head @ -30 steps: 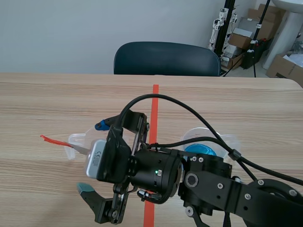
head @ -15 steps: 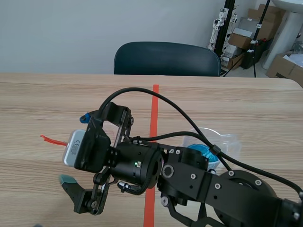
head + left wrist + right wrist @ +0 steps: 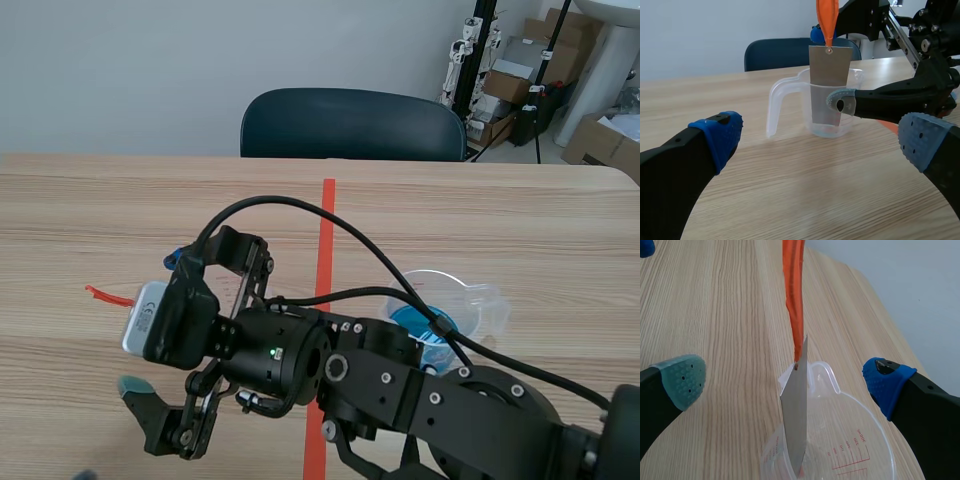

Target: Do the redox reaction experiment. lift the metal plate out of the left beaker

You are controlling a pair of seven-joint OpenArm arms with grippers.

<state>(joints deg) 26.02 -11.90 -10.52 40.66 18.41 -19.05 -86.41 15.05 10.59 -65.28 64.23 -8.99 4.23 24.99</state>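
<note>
Right claw [image 3: 785, 381] hangs wide open and empty, one finger either side of the metal plate [image 3: 796, 415] standing in the left beaker [image 3: 840, 452], presumably lined up to pinch and lift it.

The right tool [image 3: 157, 322] has slid further left over the left beaker [image 3: 850, 440].

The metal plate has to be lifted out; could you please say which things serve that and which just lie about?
For the job: metal plate, orange ribbon on it, left beaker, right end effector.
Lying about: beaker with blue liquid, chair, cardboard boxes.
</note>
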